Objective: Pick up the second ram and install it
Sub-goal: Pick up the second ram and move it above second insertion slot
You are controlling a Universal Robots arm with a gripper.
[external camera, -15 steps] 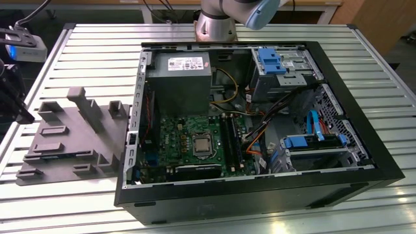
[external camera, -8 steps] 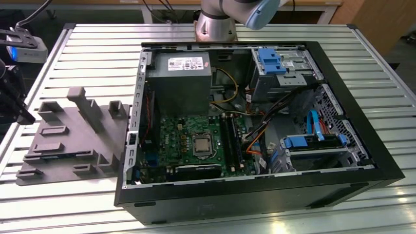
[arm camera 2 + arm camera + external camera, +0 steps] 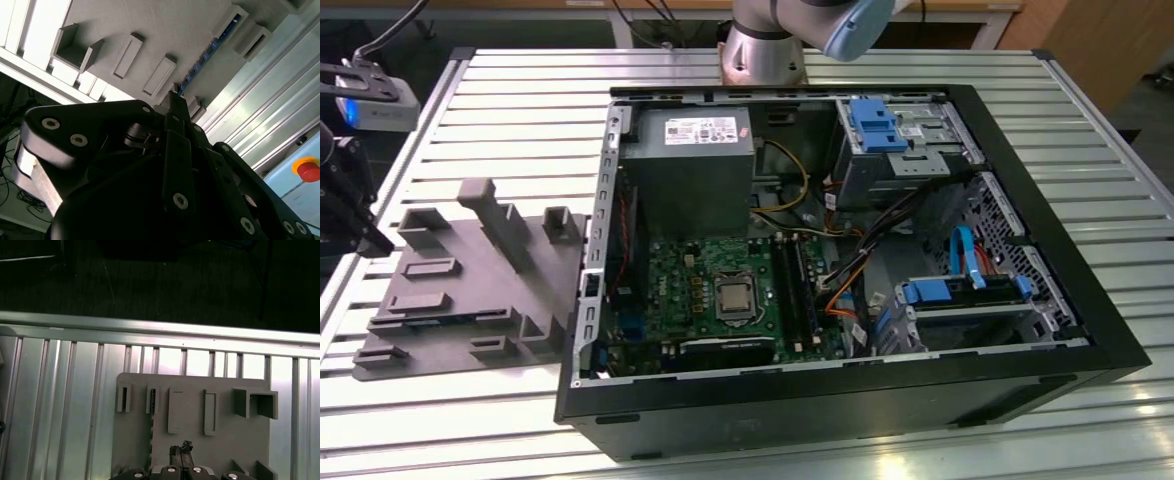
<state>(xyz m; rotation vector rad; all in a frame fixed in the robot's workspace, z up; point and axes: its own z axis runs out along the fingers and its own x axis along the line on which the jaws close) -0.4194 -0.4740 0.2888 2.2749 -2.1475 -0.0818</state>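
The second ram [image 3: 209,56] is a thin bluish stick standing on edge in a groove of the gray fixture [image 3: 150,25]. In the exterior view the ram [image 3: 443,320] shows as a bluish strip near the front of the fixture [image 3: 467,270], to the left of the open computer case [image 3: 854,400]. In the first wrist view the ram [image 3: 150,445] is a thin line on the fixture [image 3: 225,440]. My gripper [image 3: 181,449] hovers above the fixture, beside the ram and apart from it. In the second wrist view the gripper [image 3: 175,95] has its fingers together with nothing between them.
Inside the case lie the motherboard [image 3: 720,290] with its black memory slots [image 3: 795,285], a power supply [image 3: 694,170] and blue drive bays [image 3: 961,290]. Upright posts [image 3: 494,215] rise from the fixture. The slatted table's edge [image 3: 160,330] runs just beyond the fixture.
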